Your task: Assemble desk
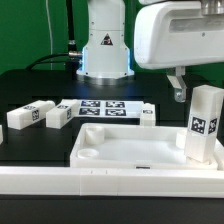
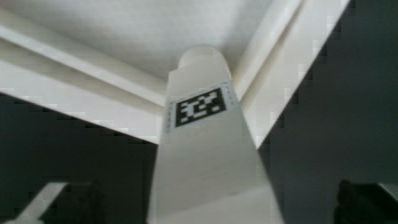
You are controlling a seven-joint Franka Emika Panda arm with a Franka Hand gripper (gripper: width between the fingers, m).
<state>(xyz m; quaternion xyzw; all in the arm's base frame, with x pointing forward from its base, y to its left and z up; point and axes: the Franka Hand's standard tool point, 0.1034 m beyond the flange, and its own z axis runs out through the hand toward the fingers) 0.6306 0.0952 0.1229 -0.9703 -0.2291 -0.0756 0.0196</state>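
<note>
The white tabletop point(image 1: 130, 150) lies rim-up in the middle of the black table. One white leg point(image 1: 205, 125) with a black-and-white tag stands upright at the tabletop's corner on the exterior view's right. My gripper point(image 1: 180, 90) hangs just above and behind that leg. In the wrist view the leg point(image 2: 210, 150) rises between my two grey fingers point(image 2: 45, 205), with a dark gap on each side, so the gripper point(image 2: 210, 208) is open without touching it. The tabletop's rim point(image 2: 71, 70) shows behind the leg.
Two loose legs point(image 1: 22, 117) point(image 1: 60, 113) lie on the exterior view's left, and a third point(image 1: 147, 113) lies behind the tabletop. The marker board point(image 1: 105, 107) lies flat at the back. A long white rail point(image 1: 100, 182) runs along the front. The robot base point(image 1: 105, 45) stands behind.
</note>
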